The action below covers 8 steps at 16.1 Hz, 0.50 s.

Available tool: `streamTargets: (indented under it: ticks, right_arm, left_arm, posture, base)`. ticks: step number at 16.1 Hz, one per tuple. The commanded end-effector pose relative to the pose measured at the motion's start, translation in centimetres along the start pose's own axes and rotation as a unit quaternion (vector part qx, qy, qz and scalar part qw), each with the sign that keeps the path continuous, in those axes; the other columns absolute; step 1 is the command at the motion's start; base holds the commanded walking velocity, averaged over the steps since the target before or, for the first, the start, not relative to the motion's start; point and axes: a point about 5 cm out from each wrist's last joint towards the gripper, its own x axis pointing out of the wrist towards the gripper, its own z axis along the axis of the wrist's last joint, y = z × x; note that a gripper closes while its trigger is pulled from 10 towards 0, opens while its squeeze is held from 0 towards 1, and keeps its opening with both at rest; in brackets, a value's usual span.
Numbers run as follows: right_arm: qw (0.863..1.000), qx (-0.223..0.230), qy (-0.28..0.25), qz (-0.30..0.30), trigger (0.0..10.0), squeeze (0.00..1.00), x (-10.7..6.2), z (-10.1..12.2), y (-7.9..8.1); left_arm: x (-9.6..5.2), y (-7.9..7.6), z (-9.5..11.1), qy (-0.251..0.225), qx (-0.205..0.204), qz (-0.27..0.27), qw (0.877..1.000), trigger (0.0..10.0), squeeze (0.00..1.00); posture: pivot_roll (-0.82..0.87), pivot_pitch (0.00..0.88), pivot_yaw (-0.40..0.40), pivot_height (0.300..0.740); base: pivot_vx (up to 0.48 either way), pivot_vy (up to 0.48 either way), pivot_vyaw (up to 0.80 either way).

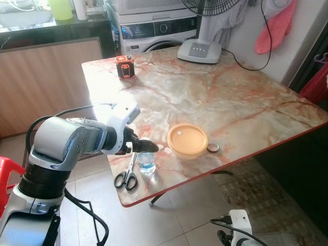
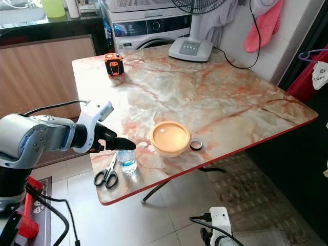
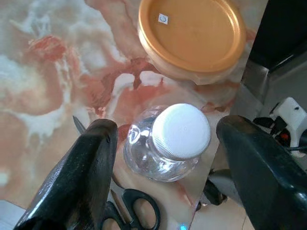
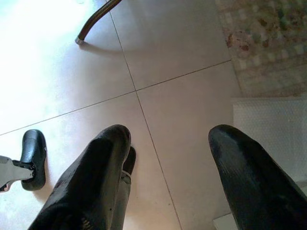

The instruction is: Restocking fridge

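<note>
step: bottle to be grasped | water bottle (image 3: 168, 141) stood upright near the tabletop (image 1: 230, 102) front-left corner, beside scissors (image 1: 126, 177) | left gripper (image 3: 165, 163) held spread, fingers either side of the white cap, nothing gripped | right gripper (image 4: 168, 167) idle, parted, over floor

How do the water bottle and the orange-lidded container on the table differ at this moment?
The water bottle is clear with a white cap; the container is opaque with an orange lid. The bottle is narrow and upright, the container wide and low. The left tool straddles the bottle, fingers open; a roll of tape is near the container. Both sit near the table's front edge.
</note>
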Motion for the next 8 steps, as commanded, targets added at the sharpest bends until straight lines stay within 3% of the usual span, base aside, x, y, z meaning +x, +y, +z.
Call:
streamTargets:
  ticks: [1, 8]
  right_arm:
    - [1.0, 0.002, 0.003, -0.001, 10.0, 0.0, -0.02, -0.09, -0.11]
    - [1.0, 0.002, 0.003, 0.0, 10.0, 0.0, -0.01, -0.09, -0.03]
  left_arm:
    - [-0.19, 0.04, 0.62, -0.001, 0.014, 0.0, 1.0, 10.0, 0.0]
    - [-0.06, 0.06, 0.76, 0.004, 0.024, -0.007, 1.0, 10.0, 0.0]
  posture:
    - [0.04, 0.014, -0.029, 0.74]
    - [0.04, 0.015, -0.024, 0.74]
  base:
    - [0.0, 0.0, 0.0]
    - [0.0, 0.0, 0.0]
